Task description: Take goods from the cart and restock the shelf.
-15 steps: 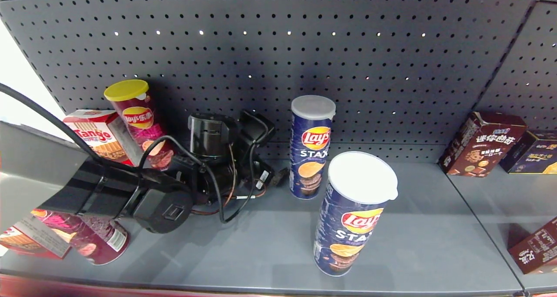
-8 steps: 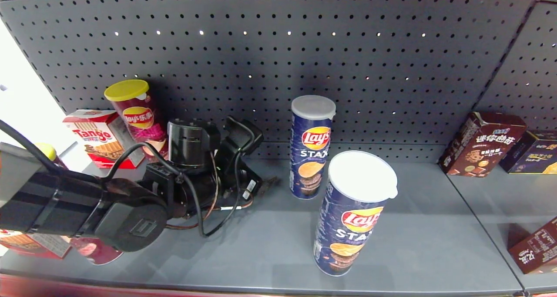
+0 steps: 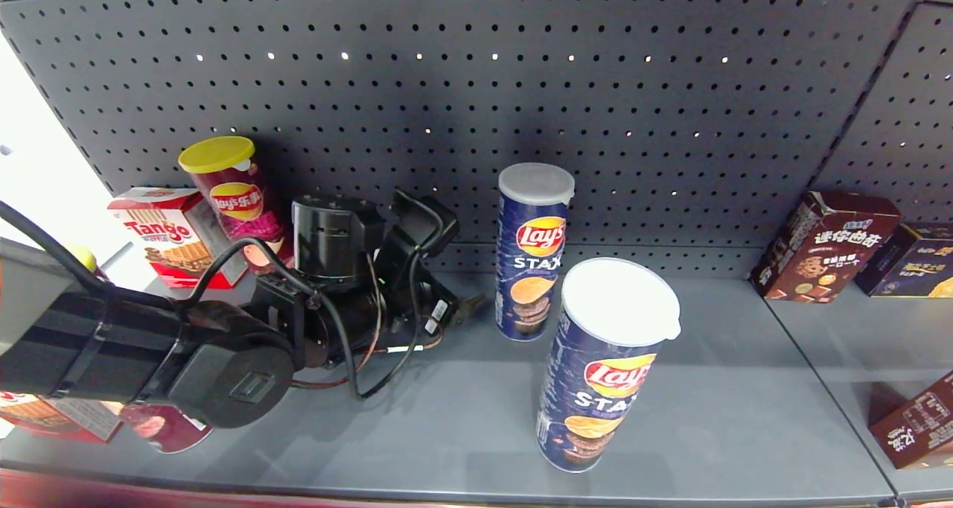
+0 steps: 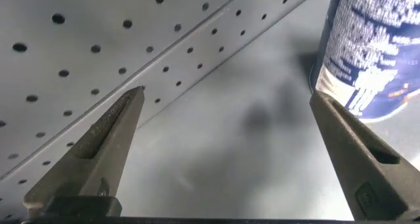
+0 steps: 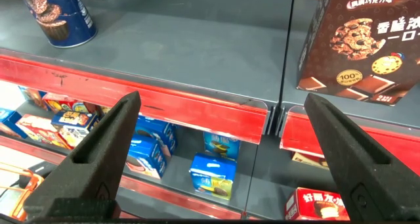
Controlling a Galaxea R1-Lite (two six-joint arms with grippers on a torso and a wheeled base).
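dark pegboard panel fills the back, from 9 to 3 o'clock in the head view. grey shelf runs under it, and in the right wrist view it has a red price strip along its front edge. black left arm comes in from 8 o'clock and lies low over the shelf.

front blue can stands upright near the shelf's front edge, at 5 o'clock of the back blue can, which stands upright near the pegboard. the two cans are close but apart. maroon can with yellow lid stands at 10 o'clock of the arm's wrist, with a red wafer box just beside it at 9 o'clock. brown cookie box sits well apart at 3 o'clock.

left gripper is just at 9 o'clock of the back blue can, near its base. its fingers are spread wide with nothing between them, one by the pegboard and the other beside the can; cannot tell if that one touches. right gripper hangs in front of the price strip. its fingers are spread too and hold nothing.
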